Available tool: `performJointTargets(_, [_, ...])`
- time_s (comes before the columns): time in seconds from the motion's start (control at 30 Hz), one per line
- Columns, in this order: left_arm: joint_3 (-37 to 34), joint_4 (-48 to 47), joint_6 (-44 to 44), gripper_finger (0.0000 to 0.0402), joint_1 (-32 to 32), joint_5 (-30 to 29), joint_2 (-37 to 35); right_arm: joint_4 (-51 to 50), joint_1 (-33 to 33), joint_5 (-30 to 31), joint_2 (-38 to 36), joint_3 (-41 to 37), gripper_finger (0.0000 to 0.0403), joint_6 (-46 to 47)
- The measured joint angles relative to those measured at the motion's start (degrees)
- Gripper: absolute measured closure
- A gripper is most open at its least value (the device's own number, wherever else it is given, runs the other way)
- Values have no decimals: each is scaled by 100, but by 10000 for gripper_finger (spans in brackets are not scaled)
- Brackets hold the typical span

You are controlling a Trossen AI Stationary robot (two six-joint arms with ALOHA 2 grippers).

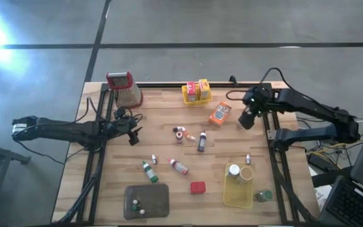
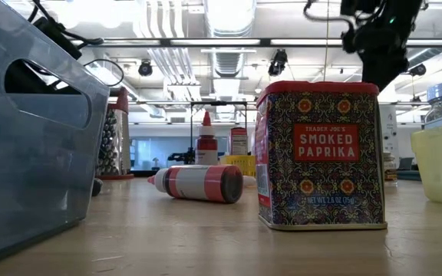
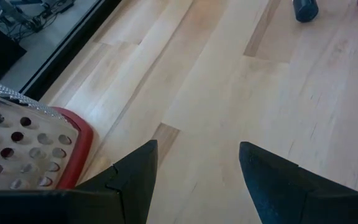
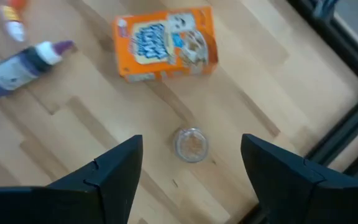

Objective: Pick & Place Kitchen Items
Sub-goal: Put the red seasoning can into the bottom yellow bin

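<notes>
while my right gripper (image 4: 191, 171) hangs over the tabletop's far right corner with its fingers spread and nothing held, a small clear jar (image 4: 191, 144) stands upright straight below, between the fingertips, lid up. in my judgement that is all the next move turns on: straight down. the jar is round, so no long axis matters. just beyond it lies an orange box (image 4: 165, 42) flat on the wood, its print too blurred to read, and a dark bottle (image 4: 18, 65) lies on its side farther toward the middle. my left gripper (image 3: 196, 171), also spread and empty, waits near the left edge beside the grater (image 3: 27, 146), well apart from the jar. near the front edge a red tin (image 2: 321, 153) reads "trader joe's smoked paprika".
</notes>
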Motion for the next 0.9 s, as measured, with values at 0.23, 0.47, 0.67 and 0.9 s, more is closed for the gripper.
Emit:
performJointTargets(0.23, [-1, 0, 0, 170, 0, -1, 0, -6, -357, -149, 649, -11, 115, -138])
performJointTargets(0.47, [-1, 0, 0, 170, 0, 0, 0, -141, -431, -328, 1280, -17, 121, -154])
performJointTargets(0.67, [1, 0, 0, 170, 0, 0, 0, -130, -455, -443, 1675, -55, 143, -63])
performJointTargets(0.9, [-1, 0, 0, 170, 0, 0, 0, 118, -425, -445, 1869, -198, 154, -96])
